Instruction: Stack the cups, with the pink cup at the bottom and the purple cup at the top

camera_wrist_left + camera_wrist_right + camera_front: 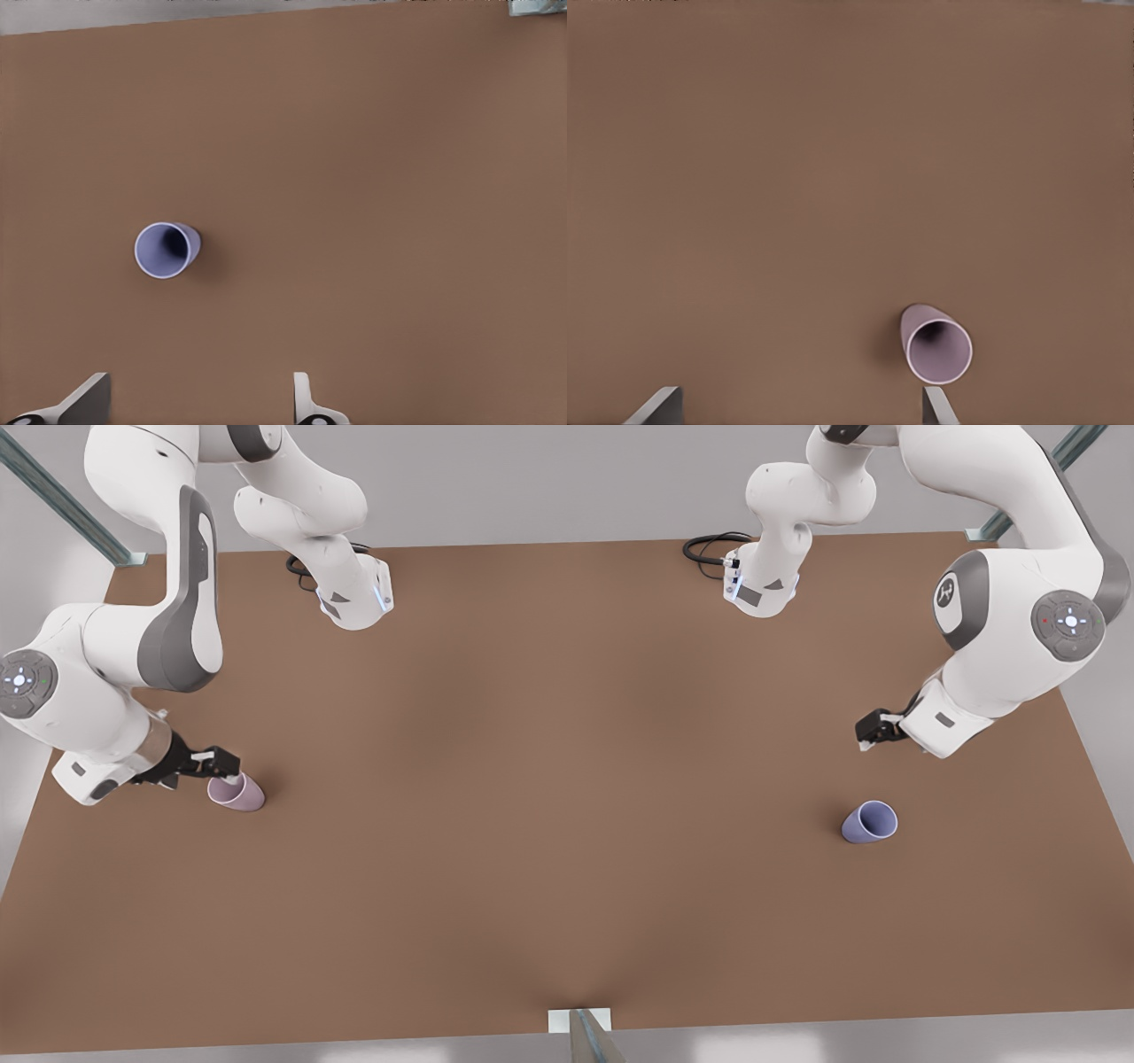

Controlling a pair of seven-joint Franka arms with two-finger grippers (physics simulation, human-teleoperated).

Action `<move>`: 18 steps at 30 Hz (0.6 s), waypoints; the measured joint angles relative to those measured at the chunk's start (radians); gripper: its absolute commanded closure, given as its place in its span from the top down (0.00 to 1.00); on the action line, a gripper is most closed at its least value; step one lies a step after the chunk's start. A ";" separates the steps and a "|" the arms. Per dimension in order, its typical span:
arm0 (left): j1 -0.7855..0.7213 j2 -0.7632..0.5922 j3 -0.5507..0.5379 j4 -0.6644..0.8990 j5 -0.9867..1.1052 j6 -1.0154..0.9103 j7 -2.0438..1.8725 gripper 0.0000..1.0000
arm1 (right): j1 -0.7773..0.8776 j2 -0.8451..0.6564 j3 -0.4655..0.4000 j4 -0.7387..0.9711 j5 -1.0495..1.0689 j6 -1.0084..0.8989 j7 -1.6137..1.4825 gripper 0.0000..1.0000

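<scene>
The pink cup (237,792) stands upright on the brown table (549,779) at the front view's left. My right gripper (217,765) hovers right by its rim, open. In the right wrist view the pink cup (936,343) sits just ahead of one fingertip (935,403), off to the side of the right gripper (799,404). The purple cup (870,822) stands upright at the front view's right. My left gripper (872,735) hangs open some way behind and above it. The left wrist view looks down into the purple cup (165,250), well beyond the left gripper (200,395).
Both arm bases (354,598) (760,589) are bolted at the table's far edge, with black cables beside them. A metal post (585,1036) stands at the near edge's middle. Bare brown tabletop stretches between the two cups.
</scene>
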 measured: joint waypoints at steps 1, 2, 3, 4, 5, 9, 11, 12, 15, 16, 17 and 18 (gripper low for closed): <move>0.000 0.000 0.001 0.000 -0.001 0.002 0.000 1.00 | 0.001 0.001 -0.001 -0.001 0.000 0.007 -0.003 1.00; 0.000 0.000 0.001 0.000 -0.003 0.004 0.000 1.00 | 0.002 0.004 -0.005 -0.001 0.002 0.012 -0.006 1.00; 0.000 0.001 0.002 0.000 -0.005 0.005 0.000 1.00 | 0.006 0.018 -0.017 0.001 0.003 0.018 -0.012 1.00; 0.000 0.001 0.002 0.000 -0.006 0.005 0.000 1.00 | 0.004 0.034 -0.027 0.002 0.004 0.023 -0.019 1.00; 0.000 0.001 0.003 -0.003 -0.007 0.006 -0.001 1.00 | -0.002 0.044 -0.034 -0.004 0.005 0.028 -0.025 1.00; 0.002 0.004 0.008 -0.014 -0.009 0.007 -0.002 1.00 | -0.041 0.039 -0.039 -0.106 0.025 0.069 -0.050 1.00; 0.002 0.006 0.008 -0.015 -0.010 0.003 -0.003 1.00 | -0.058 0.028 -0.040 -0.180 0.033 0.103 -0.065 1.00; 0.002 0.007 0.008 -0.015 -0.010 0.002 -0.004 1.00 | -0.068 0.026 -0.040 -0.212 0.037 0.124 -0.073 1.00; 0.001 0.008 0.010 -0.015 -0.011 -0.003 -0.005 1.00 | -0.107 0.034 -0.040 -0.263 0.045 0.179 -0.096 1.00; 0.002 0.010 0.010 -0.015 -0.010 -0.005 -0.005 1.00 | -0.114 0.036 -0.040 -0.274 0.047 0.193 -0.103 1.00; 0.002 0.011 0.010 -0.014 -0.010 -0.006 -0.006 1.00 | -0.122 0.037 -0.040 -0.284 0.048 0.208 -0.111 1.00; 0.001 0.011 0.010 -0.014 -0.010 -0.006 -0.006 1.00 | -0.130 0.037 -0.040 -0.291 0.049 0.221 -0.118 1.00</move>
